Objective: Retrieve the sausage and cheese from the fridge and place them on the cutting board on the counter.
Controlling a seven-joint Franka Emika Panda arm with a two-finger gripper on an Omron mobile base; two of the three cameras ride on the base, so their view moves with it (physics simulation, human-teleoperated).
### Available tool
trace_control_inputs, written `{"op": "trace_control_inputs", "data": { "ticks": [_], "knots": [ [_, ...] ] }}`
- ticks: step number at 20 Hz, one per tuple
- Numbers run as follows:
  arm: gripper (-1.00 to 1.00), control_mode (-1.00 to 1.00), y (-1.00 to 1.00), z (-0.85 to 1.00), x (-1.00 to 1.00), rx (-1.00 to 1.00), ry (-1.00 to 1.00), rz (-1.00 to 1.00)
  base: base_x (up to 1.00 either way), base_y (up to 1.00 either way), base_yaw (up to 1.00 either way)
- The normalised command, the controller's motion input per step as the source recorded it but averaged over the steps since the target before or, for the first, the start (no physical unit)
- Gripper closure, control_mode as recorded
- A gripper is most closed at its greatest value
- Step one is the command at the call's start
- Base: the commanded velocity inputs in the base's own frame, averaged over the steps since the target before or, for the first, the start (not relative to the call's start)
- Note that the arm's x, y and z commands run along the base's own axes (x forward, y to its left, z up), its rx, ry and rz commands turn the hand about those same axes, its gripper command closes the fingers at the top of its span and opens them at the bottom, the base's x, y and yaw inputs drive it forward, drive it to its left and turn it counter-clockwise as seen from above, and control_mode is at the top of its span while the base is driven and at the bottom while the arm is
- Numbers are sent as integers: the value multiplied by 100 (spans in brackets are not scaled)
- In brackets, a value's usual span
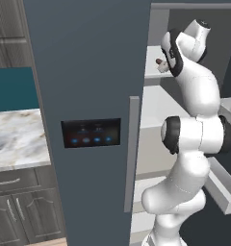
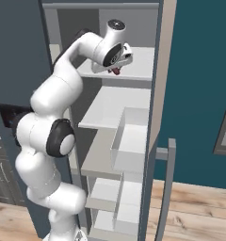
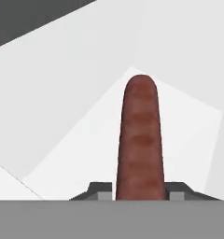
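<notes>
text: none legible | fridge (image 1: pixel 88 72) panel (image 1: pixel 91 133) — blue lights only, no readable marks

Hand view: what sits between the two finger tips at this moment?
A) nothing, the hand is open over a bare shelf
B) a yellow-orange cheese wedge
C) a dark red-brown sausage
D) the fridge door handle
C: the hand is shut on the sausage, a red-brown rod that runs up from between the finger tips over the white shelf of the fridge.
</notes>
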Motion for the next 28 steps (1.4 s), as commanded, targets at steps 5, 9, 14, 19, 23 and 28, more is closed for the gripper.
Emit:
{"op": "trace_control_inputs", "data": {
  "ticks": [5,9,14,19,23,28],
  "knots": [
    [100,-100,-1,10,-59,4,23,-10,0,0,0],
    [100,-100,-2,2,-74,10,34,-13,0,0,0],
    [100,-100,0,4,-83,14,32,-14,0,0,0],
    [100,-100,-4,39,-69,27,43,-8,0,0,0],
    [100,-100,-4,52,-62,27,43,-4,0,0,0],
    [100,-100,-3,50,-61,25,46,-5,0,0,0]
  ]
}}
